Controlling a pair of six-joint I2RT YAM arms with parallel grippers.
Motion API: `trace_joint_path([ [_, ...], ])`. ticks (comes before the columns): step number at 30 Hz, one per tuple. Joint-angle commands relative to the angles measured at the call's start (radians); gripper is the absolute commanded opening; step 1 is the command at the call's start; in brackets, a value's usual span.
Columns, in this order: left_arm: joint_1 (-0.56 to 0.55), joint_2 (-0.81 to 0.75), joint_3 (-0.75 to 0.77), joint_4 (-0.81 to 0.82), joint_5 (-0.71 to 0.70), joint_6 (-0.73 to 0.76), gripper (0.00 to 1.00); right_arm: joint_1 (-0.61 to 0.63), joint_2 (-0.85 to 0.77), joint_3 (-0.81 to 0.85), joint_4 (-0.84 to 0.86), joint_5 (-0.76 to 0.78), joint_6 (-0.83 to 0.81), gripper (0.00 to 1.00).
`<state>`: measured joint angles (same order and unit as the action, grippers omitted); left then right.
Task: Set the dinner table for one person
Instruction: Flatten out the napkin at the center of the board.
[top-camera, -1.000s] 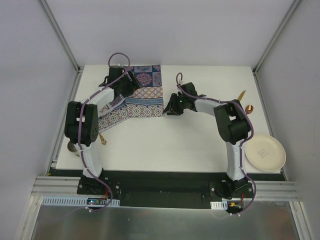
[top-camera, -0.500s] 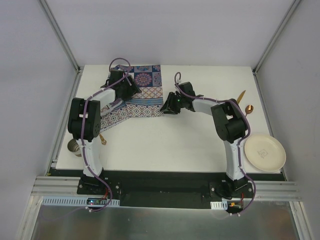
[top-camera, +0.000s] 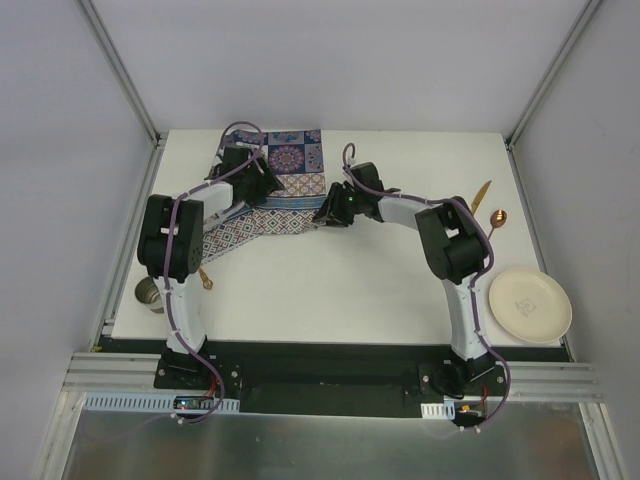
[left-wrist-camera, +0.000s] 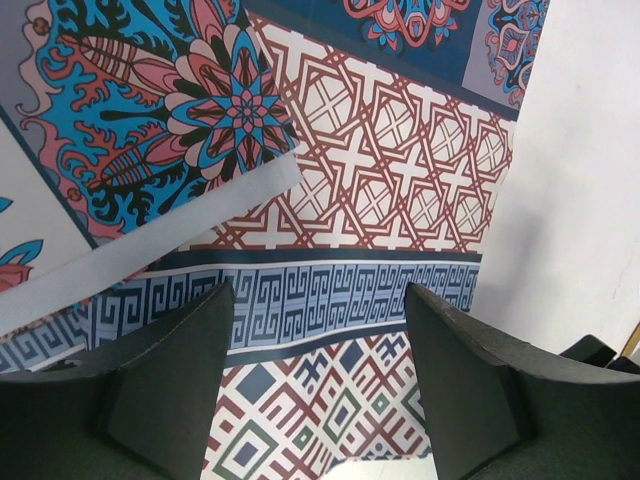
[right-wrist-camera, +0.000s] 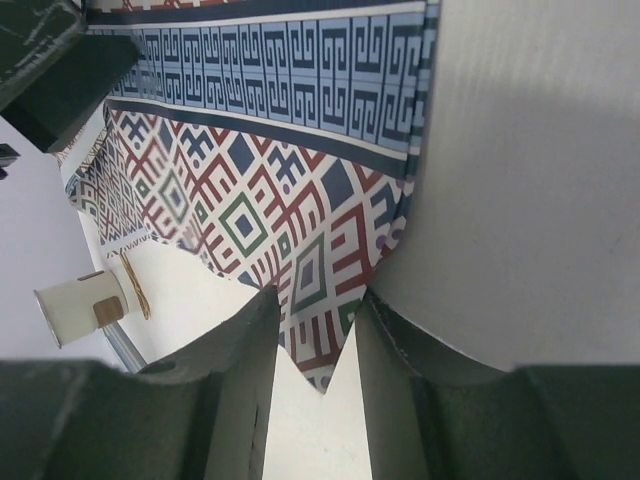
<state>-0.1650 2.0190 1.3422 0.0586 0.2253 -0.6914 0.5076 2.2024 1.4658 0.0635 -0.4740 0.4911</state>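
Left tool: jaws wide open with nothing between them, low over the placemat, around its middle.
Cup: stands at the near left edge of the table.
Small gold utensil: just beside the cup, on its right; fork or spoon, I cannot tell.
Placemat: lies on the far left-middle part of the table, wrinkled and not square, with one flap turned over.
Right tool: jaws partly open with a narrow gap; the near right corner of the placemat sits in this gap, and I see no pinch on it.
Table: the big white top under everything, with metal rails around it.
Right side: a gold piece of cutlery, a spoon and a plate, all well apart from the placemat.
Step in hand: I judge it is spreading the placemat flat.
How to do it well: close the right tool only on the cloth corner, low at the table, and pull outward, away from the left tool. The left tool should turn the flap back and hold that side down. The edges should end parallel to the table edge.
Top view only: the plate, the cutlery on the right and the whole shape of the cloth; the arms hide both jaws.
Left wrist view only: the flower pattern on the flap.
Right wrist view only: the corner between the fingers.
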Motion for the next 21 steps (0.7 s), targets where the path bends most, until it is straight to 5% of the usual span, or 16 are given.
trace_joint_path([
  [1, -0.018, 0.030, -0.026, 0.056, -0.004, -0.025, 0.68, 0.014, 0.056, 0.050, -0.059, 0.023, -0.006, 0.39],
  [14, -0.022, 0.035, -0.041, 0.075, -0.004, -0.030, 0.67, 0.016, 0.112, 0.139, -0.059, 0.014, 0.017, 0.03],
  [21, -0.033, 0.017, -0.035, 0.075, 0.002, -0.027, 0.67, -0.003, 0.066, 0.116, -0.102, 0.026, -0.017, 0.01],
])
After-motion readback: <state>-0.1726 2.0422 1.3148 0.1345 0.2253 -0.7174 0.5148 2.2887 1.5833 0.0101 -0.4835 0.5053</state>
